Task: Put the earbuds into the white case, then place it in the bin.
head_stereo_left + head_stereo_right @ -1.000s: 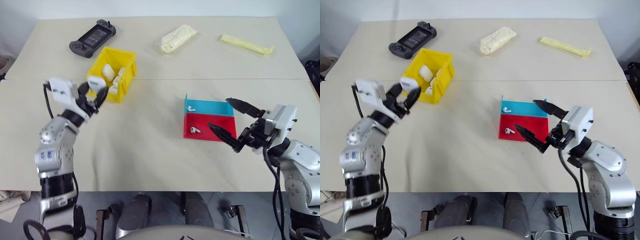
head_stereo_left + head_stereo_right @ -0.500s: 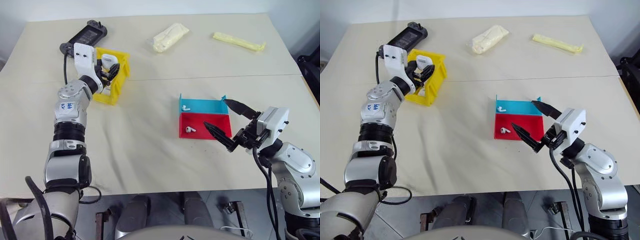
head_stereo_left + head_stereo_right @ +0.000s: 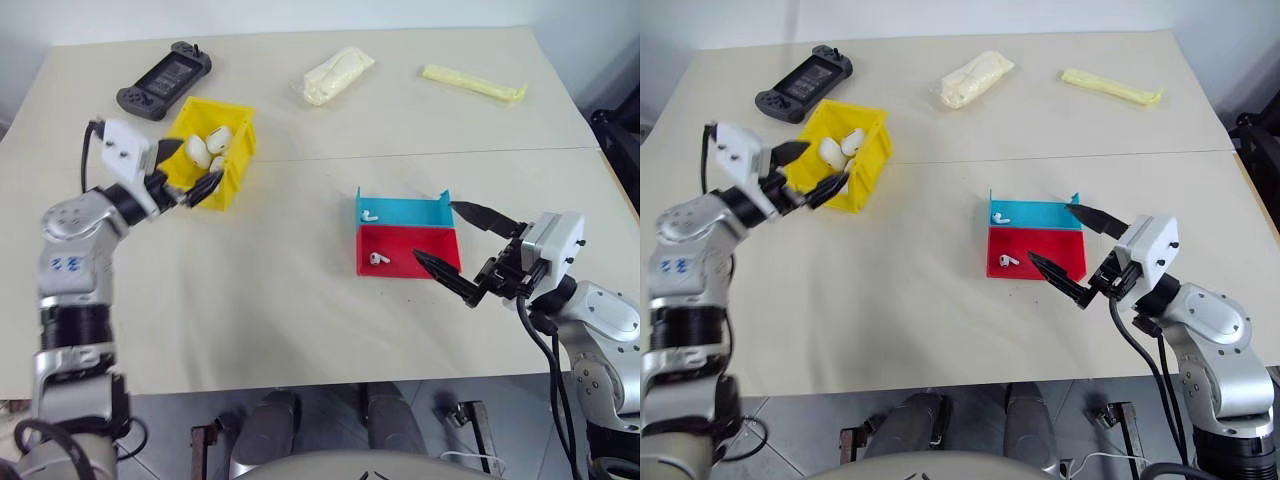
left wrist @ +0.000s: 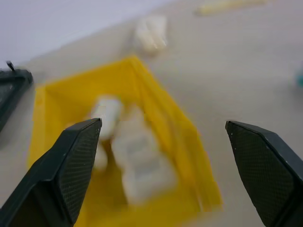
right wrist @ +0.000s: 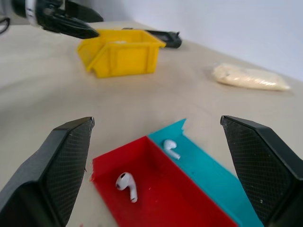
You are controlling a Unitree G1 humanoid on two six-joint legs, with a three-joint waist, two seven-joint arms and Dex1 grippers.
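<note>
Head view first: left gripper [image 3: 188, 172] hangs with fingers spread wide and nothing between them, right at the near end of the yellow bin [image 3: 236, 168], tips over its front lip. White cases [image 3: 198, 152] sit piled inside the bin, just past those fingertips. Right gripper [image 3: 470, 250] is spread wide too and empty, tips at the right edge of the red-and-blue tray [image 3: 445, 206]. One earbud [image 3: 378, 258] lies in the red half, another [image 3: 370, 214] in the blue half, both a bit beyond the fingertips.

Left wrist view: both fingers [image 4: 71, 165] stand far apart, with the bin's open top framed between them and blurry cases [image 4: 137, 158] in the middle.

Right wrist view: fingers [image 5: 61, 170] are wide open, tray [image 5: 215, 177] between them, one earbud [image 5: 127, 185] on red, the other [image 5: 170, 147] on blue. Bin [image 5: 120, 56] sits well beyond, with the left gripper [image 5: 75, 21] at its left end.
</note>
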